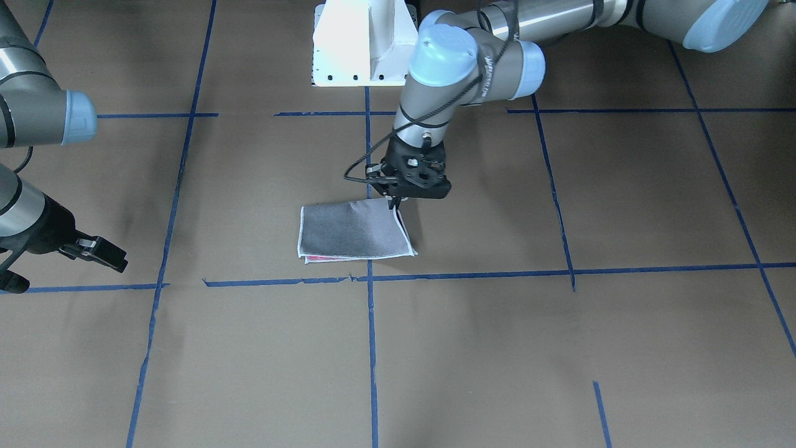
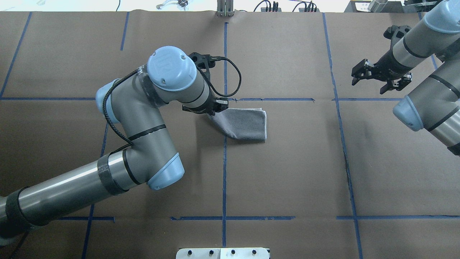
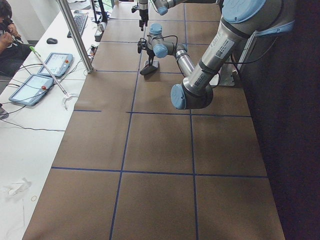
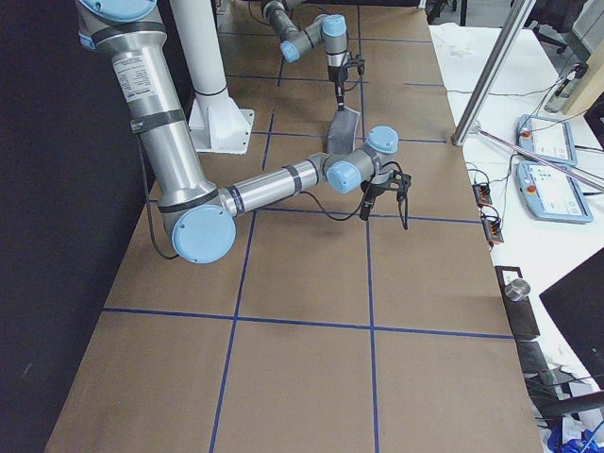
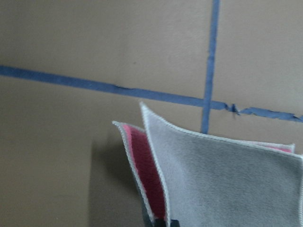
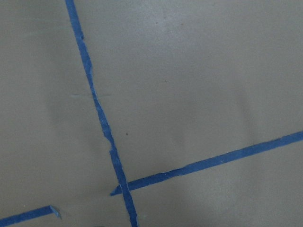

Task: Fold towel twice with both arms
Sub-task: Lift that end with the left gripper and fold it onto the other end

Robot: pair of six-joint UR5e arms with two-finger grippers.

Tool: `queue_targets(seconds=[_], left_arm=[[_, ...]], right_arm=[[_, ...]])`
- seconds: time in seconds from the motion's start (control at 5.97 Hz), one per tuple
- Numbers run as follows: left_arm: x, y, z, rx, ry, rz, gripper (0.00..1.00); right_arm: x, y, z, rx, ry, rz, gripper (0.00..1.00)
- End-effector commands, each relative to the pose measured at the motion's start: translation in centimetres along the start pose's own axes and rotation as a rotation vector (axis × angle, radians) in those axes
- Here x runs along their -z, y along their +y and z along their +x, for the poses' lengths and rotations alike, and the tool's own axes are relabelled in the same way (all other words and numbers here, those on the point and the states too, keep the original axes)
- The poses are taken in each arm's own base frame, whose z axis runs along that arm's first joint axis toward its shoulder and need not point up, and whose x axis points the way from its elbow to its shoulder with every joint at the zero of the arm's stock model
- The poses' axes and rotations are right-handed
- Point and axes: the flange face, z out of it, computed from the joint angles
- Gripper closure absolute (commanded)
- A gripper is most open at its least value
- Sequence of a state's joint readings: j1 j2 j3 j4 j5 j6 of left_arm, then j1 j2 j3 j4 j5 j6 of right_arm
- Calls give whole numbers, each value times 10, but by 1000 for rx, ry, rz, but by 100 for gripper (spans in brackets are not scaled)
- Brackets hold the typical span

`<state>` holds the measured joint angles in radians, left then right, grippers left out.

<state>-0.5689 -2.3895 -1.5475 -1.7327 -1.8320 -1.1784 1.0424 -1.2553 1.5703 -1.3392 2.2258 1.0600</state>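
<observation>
Two layers of the towel (image 2: 246, 124), grey face up, lie mid-counter (image 2: 287, 180), long axis running left to right. Left jaws are closed on its raised left end, and the cloth extends rightward from them. Right jaws, spread and empty, hover well apart.

towel (image 1: 354, 230) on table (image 1: 497, 348), left hand (image 1: 395, 202) at towel corner — right hand (image 1: 114, 257) apart

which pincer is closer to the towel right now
Left. The left pincer is clamped on a raised corner of the towel; the right pincer hangs open well off to the side, not touching it.
</observation>
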Motion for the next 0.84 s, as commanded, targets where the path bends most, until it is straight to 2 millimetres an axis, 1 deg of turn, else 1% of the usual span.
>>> queue_targets(seconds=[0.0,0.17,0.33,0.5,0.67], left_arm=[[-15,12,52,-213,-42,46,100],[-27,28,79,-299,-54,48,100],[-47,36,111,-356,-94,54,100],[-58,43,114,-456,-117,55,100],[-61,44,115,-498,-122,49,100]], right_arm=[[4,-6,7,-14,2,8,0],[6,-10,13,-24,4,11,0],[5,-11,25,-12,12,11,0],[9,-16,36,-12,18,17,0],[9,-16,43,-19,19,15,0]])
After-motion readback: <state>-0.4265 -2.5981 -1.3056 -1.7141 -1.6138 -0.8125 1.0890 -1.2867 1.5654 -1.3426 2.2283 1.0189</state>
